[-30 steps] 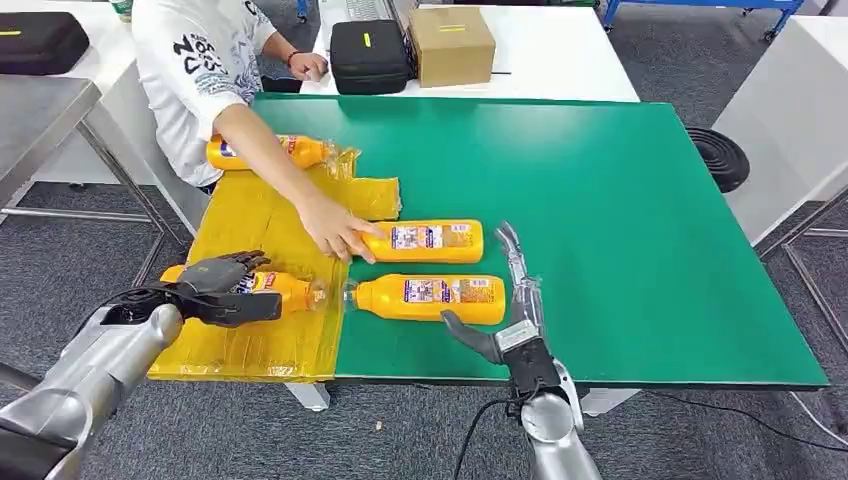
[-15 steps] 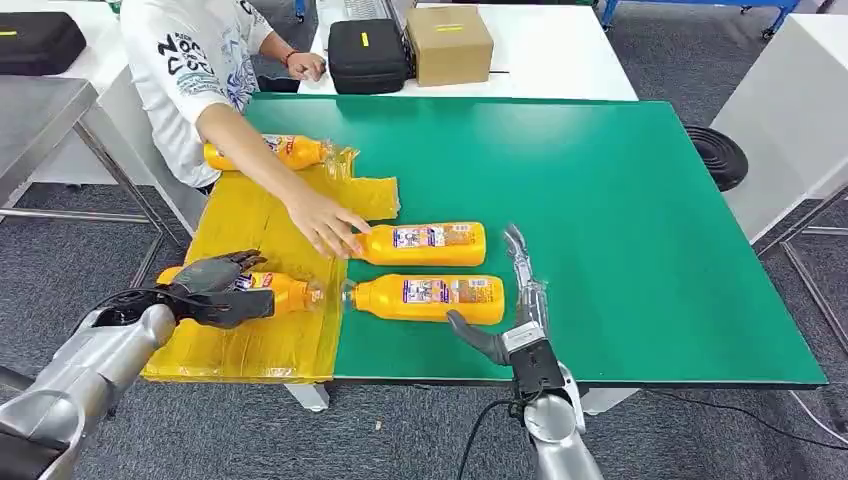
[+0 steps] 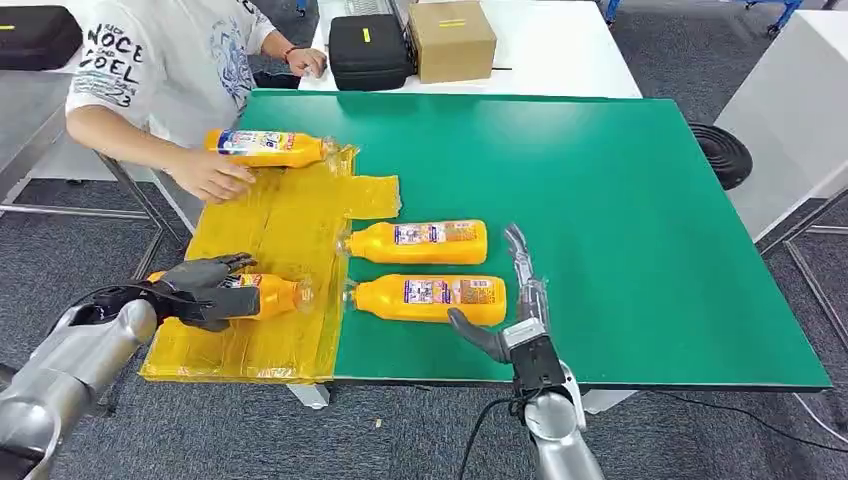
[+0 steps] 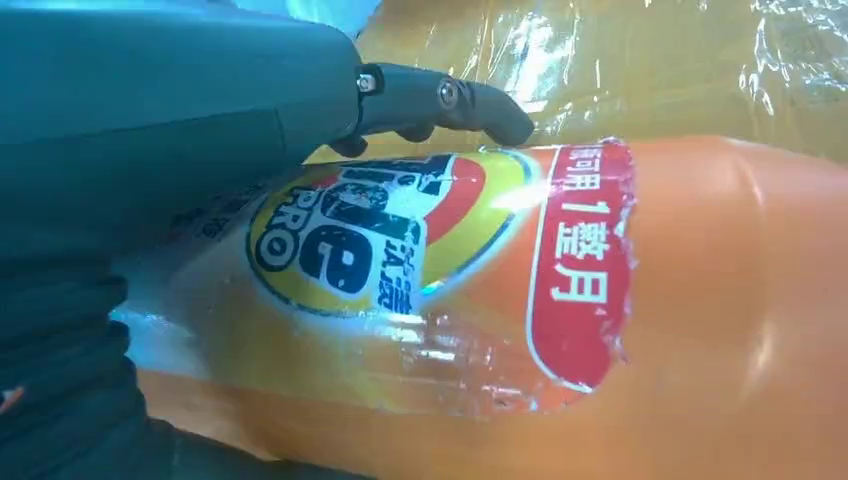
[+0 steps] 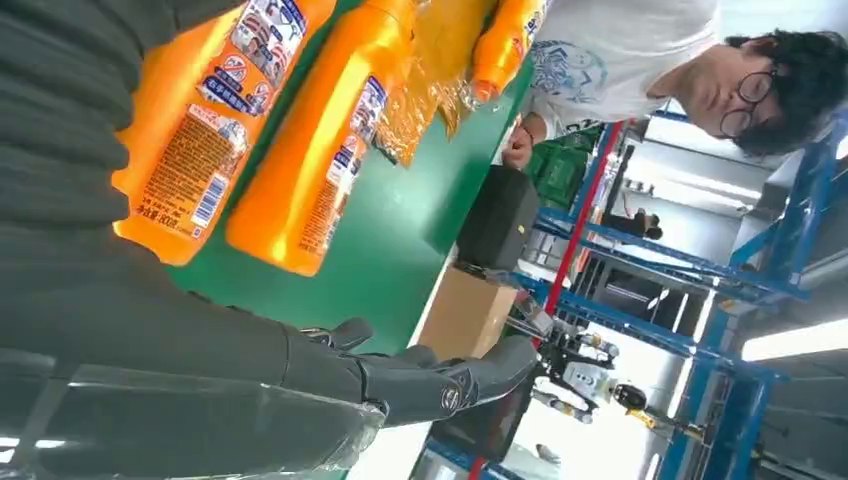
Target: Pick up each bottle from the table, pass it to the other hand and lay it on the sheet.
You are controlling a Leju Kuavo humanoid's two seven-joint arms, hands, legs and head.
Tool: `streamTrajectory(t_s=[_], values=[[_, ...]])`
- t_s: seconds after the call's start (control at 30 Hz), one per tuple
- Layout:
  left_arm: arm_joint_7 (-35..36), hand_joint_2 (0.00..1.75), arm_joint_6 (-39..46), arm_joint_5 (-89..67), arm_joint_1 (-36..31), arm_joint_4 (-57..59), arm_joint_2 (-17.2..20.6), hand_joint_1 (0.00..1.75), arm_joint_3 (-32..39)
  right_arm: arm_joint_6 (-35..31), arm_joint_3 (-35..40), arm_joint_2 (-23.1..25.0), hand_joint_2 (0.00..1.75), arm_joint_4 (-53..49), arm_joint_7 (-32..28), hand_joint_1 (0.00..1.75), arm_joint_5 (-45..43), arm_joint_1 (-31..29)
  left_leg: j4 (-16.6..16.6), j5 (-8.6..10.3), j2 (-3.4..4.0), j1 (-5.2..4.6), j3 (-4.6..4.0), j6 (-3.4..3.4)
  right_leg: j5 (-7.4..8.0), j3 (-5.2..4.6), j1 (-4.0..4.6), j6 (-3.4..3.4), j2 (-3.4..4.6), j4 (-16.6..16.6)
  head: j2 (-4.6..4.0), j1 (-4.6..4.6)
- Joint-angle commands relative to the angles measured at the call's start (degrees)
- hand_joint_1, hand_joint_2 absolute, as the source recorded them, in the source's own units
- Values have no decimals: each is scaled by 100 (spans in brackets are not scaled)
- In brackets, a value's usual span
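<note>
Head view. Green table [image 3: 620,200]; a yellow sheet [image 3: 270,230] covers its left end and runs to the near and left edges. Four orange bottles, all lying on their sides:
- near-left bottle [image 3: 262,296], on the sheet close to the near edge, cap towards the sheet's right border; the left hand [image 3: 205,292] lies over its base end, fingers extended over it.
- far-left bottle [image 3: 265,147], at the sheet's far corner, just beside the table's left edge; a person's hand [image 3: 212,176] rests on the sheet next to it.
- middle bottle [image 3: 425,241], on bare green, cap touching the sheet's right border.
- front bottle [image 3: 432,297], on bare green, parallel to the middle bottle and just nearer, a narrow strip of table between them.
The right hand [image 3: 508,315] stands at the front bottle's base end, fingers spread wide, thumb above the bottle's near side, holding nothing. The right half of the table is open green up to its edges. A black case [image 3: 370,55] and a cardboard box [image 3: 452,42] stand on a white table beyond.

Left wrist view. Near-left bottle [image 4: 600,330] close up, label showing, crinkled sheet [image 4: 650,70] behind; dark fingers [image 4: 450,100] lie along the bottle's side.

Right wrist view. Fingers [image 5: 440,380] extended and apart, clear of the front bottle [image 5: 210,110] and middle bottle [image 5: 320,150].
</note>
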Motion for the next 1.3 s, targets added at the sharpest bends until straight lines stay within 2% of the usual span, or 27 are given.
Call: streamTrajectory(t_s=[0.03, 0.27, 0.57, 0.63, 0.7, 0.87, 0.9, 1.13, 1.3], values=[[69, 175, 6, -142, -111, 32, 146, 0, -438, 12, -271, 4, 175, 34, 21, 0, 27, -101, -1, -5, 4, 0, 6, 1, -4, 5, 3, -8, -2, -2, 0, -2], [78, 175, 71, -272, -150, 279, -39, 0, -642, 46, -397, -3, 175, -51, 85, 0, 63, -61, 0, -8, -3, 0, 5, 3, -10, 3, 3, -10, -13, -2, 0, -2], [35, 175, 88, -437, -88, 264, 182, 0, -861, 40, -348, -36, 175, 63, -29, 0, 86, -50, -6, -14, 9, -1, 22, 3, -12, 19, 3, -15, -2, -7, 0, -4], [16, 175, 44, -474, -104, 267, 212, 0, -929, 34, -326, -48, 175, 95, -45, 0, 94, -63, -3, -4, 6, -1, -1, 1, -3, -5, 1, -6, 1, -4, 0, -2], [-48, 175, -47, -509, -153, 217, 300, 0, -1031, 41, -301, -69, 175, 200, -82, 0, 73, -131, -5, -13, 12, 0, 20, 2, -10, 15, 5, -15, 1, -7, 0, -2], [-161, 175, -248, -347, -181, -43, 496, 0, -1102, 31, -241, -102, 175, 489, -168, 0, 2, -337, -2, -10, 17, 2, 7, 1, -3, 1, 5, -10, 9, -4, 0, -2], [-161, 0, -308, -289, -155, -141, 559, 0, -1121, 25, -222, -110, 175, 529, -186, 0, -17, -370, -2, -15, 25, 1, 17, 2, -6, 9, 5, -14, 15, -4, 0, -2], [-106, 0, -545, 40, 72, -798, 1062, 0, -1225, 18, -120, -132, 175, 705, -237, 0, -106, -478, -4, -16, 30, 5, 18, 1, -6, 7, 9, -13, 19, -5, 0, -2], [-107, 0, -541, 42, 86, -811, 1081, 0, -1228, 18, -116, -129, 175, 709, -238, 0, -107, -478, -1, -11, 16, 6, 1, -1, -6, -6, 10, -12, 8, -2, 0, -2]])
